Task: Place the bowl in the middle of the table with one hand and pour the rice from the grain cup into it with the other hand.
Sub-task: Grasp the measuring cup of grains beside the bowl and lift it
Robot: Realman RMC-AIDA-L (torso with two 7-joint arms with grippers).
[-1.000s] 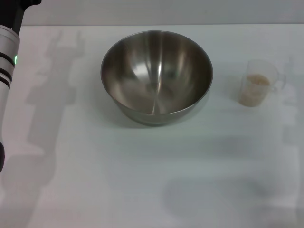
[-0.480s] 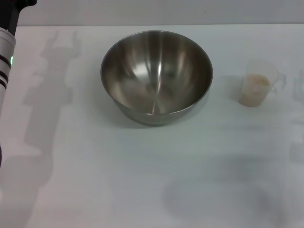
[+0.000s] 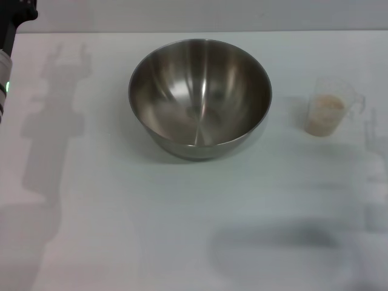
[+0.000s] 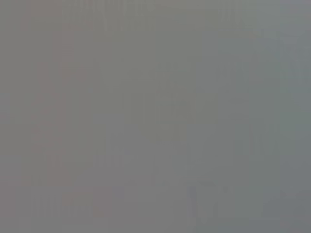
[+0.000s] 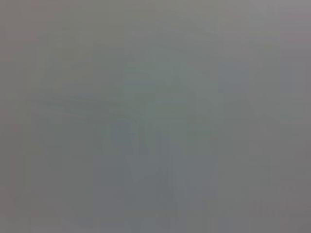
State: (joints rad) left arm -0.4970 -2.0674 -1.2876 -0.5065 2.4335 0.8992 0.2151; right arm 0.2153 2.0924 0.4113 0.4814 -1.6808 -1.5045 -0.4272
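Bowl [image 3: 200, 97] upright on the table [image 3: 121, 230]; cup [image 3: 328, 108] standing apart from it, no gripper on either.

Nearest the camera, the white table lies bare in front of the bowl. Farther back, the steel bowl stands on its base near the middle of the table, holding nothing. The clear cup stands upright well to the right of the bowl, about level with it, with rice [image 3: 326, 109] in its lower part. The left arm [image 3: 5, 66] shows only as a sliver well to the left of the bowl; its gripper is out of view, so its opening cannot be told. The right arm is not visible. Both wrist views show plain grey.
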